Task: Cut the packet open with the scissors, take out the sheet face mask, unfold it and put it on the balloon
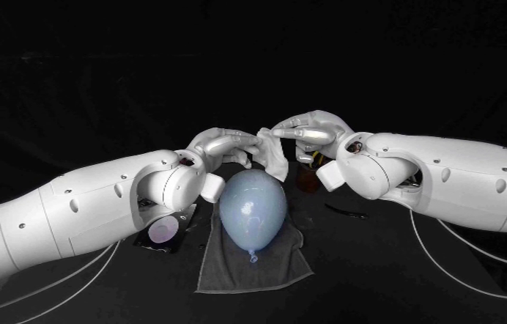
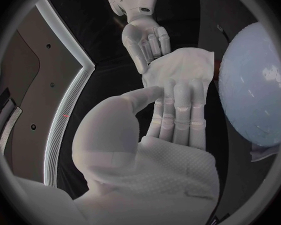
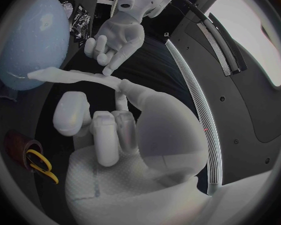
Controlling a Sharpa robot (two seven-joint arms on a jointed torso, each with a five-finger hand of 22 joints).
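A pale blue balloon (image 1: 253, 205) (image 2: 256, 85) (image 3: 29, 40) lies on a grey towel (image 1: 253, 269) at the table's middle. Just behind its far end, both hands hold the white sheet face mask (image 1: 272, 159) between them. My left hand (image 1: 225, 148) (image 2: 178, 117) has the mask (image 2: 181, 70) spread over its fingertips with the thumb at its edge. My right hand (image 1: 308, 133) (image 3: 109, 130) pinches the opposite edge of the mask (image 3: 72, 76), which shows edge-on there. The cut packet (image 1: 164, 230) (image 3: 78, 17) lies left of the balloon. Yellow-handled scissors (image 3: 37, 162) stand in a brown cup (image 3: 18, 145).
The brown cup (image 1: 308, 181) stands just right of the balloon, under my right wrist. A small dark object (image 1: 346, 211) lies on the table farther right. The towel reaches toward the table's near edge.
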